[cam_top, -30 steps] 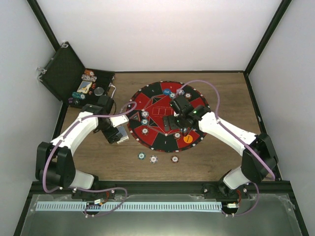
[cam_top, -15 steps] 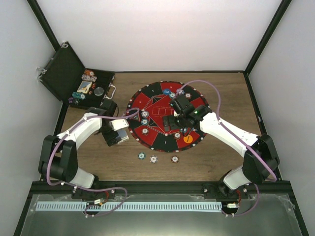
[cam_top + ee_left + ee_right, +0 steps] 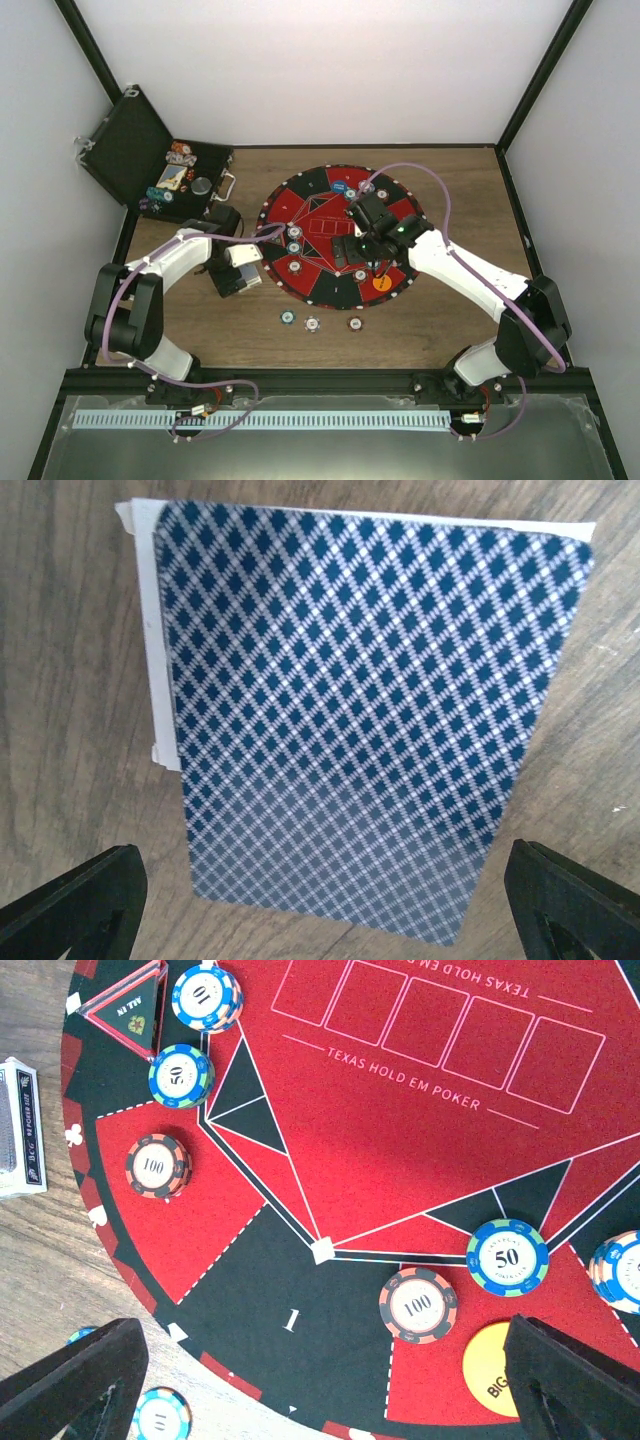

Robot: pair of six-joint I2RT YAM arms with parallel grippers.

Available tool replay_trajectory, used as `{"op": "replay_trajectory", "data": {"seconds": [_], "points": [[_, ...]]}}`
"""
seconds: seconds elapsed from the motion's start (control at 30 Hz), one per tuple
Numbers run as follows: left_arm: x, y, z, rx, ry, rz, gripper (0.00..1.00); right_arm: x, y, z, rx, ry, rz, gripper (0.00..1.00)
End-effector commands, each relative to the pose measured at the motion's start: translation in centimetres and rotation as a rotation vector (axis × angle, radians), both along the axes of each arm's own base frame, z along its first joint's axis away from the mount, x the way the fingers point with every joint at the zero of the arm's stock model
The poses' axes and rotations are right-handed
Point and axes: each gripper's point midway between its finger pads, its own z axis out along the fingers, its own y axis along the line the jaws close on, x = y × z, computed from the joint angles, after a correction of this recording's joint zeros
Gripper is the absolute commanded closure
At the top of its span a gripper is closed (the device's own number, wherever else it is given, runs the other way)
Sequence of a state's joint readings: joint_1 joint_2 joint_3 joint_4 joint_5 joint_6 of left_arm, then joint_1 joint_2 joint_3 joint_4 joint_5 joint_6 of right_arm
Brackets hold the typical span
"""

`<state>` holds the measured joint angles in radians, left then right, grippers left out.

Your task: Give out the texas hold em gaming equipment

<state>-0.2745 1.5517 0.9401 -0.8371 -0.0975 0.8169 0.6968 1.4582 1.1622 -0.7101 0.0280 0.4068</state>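
Note:
A deck of playing cards with blue diamond-patterned backs (image 3: 360,710) lies on the wooden table left of the mat, and its white edge shows in the top view (image 3: 252,283). My left gripper (image 3: 320,920) is open and empty just over the deck's near end; it also shows in the top view (image 3: 238,276). My right gripper (image 3: 320,1395) is open and empty above the mat's black "1" segment, seen too in the top view (image 3: 362,258). Striped chips sit on the mat: a 100 chip (image 3: 417,1304), a 50 chip (image 3: 508,1256), another 100 chip (image 3: 158,1166). The orange button (image 3: 381,282) lies near my right fingers.
The round red-and-black mat (image 3: 318,215) fills the table's middle. The open black case (image 3: 135,150) with more chips stands at the far left. Three chips (image 3: 313,324) lie on the wood in front of the mat. A blue button (image 3: 340,186) sits at the mat's far side.
My left arm has swung its elbow slightly inward to the right while its gripper stayed over the deck. My right gripper has barely moved.

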Motion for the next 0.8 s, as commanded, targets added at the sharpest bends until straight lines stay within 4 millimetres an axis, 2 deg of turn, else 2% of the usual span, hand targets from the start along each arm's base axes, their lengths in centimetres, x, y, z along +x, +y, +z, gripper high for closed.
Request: {"op": "replay_trajectory", "data": {"seconds": [0.0,0.77], "points": [[0.4,0.3,-0.5,0.016,-0.009,-0.005,0.0,0.0,-0.2,1.1,0.016,-0.024,0.005,0.0],[-0.3,1.5,-2.4,0.04,0.026,-0.004,0.0,0.0,-0.4,1.3,0.006,-0.022,0.005,0.0]]}}
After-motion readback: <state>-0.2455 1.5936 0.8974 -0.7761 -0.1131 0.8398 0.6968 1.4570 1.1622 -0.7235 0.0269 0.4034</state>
